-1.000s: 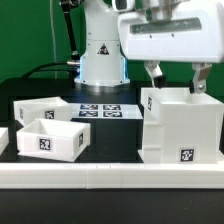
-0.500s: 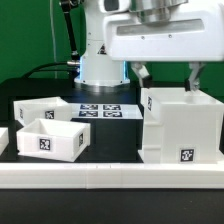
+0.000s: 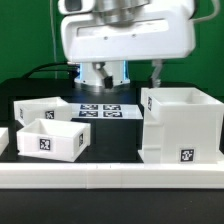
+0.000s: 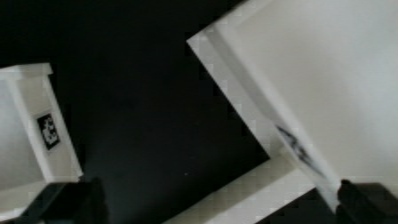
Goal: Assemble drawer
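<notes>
While the fingers [image 4: 54,208] hang wide and empty near the housing [image 3: 185,125], fetching a tray [image 3: 50,142] seems next, needing alignment over its wall.

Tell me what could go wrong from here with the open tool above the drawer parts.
1. The tool is open and empty, and in the wrist view a wall of the housing runs close by one side of it. Lowering straight down might catch the rim and shove the housing.
2. The rear tray and the front tray sit close together at the exterior view's left, so gripping one may well nudge the other.
</notes>
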Motion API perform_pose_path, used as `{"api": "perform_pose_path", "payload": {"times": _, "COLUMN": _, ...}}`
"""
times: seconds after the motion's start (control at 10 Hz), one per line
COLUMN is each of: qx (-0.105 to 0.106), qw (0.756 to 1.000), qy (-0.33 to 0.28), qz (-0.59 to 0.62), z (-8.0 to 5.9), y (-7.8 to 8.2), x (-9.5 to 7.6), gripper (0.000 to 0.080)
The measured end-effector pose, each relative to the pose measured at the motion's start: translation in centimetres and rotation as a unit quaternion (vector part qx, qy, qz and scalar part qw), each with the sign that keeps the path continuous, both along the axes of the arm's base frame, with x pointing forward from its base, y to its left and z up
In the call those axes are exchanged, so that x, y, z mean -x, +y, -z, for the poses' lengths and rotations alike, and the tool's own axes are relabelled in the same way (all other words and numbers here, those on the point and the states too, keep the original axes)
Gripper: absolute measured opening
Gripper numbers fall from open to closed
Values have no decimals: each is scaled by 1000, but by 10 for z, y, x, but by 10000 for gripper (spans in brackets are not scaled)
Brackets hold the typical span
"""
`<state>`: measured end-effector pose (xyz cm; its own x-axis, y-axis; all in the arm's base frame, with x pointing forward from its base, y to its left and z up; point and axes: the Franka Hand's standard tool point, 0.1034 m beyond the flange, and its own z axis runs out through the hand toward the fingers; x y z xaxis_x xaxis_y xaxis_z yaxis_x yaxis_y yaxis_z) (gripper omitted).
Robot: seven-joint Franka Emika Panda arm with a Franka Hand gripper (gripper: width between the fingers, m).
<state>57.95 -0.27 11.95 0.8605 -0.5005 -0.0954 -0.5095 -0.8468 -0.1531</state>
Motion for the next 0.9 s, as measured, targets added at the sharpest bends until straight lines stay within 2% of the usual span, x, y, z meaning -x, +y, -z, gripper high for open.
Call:
{"api": "perform_pose_path", "payload": {"times": 0.3, "qx": 2, "qw": 1000, "qy": 1, "qz": -14, "z": 1, "y": 1, "x": 1, "gripper": 648}}
{"api": "perform_pose_path", "payload": {"times": 0.4, "qx": 9, "qw": 999, "qy": -1, "qz": -53, "z": 6, "y": -6, "x": 4, "gripper": 648}}
{"api": "perform_pose_path", "payload": {"times": 0.6, "qx": 20, "qw": 996, "qy": -8, "qz": -91, "z": 16, "y": -31, "x": 14, "gripper": 648}}
{"api": "perform_pose_path", "payload": {"times": 0.9, "qx": 55, "qw": 990, "qy": -22, "qz": -127, "z": 26, "y": -48, "x": 19, "gripper": 648}}
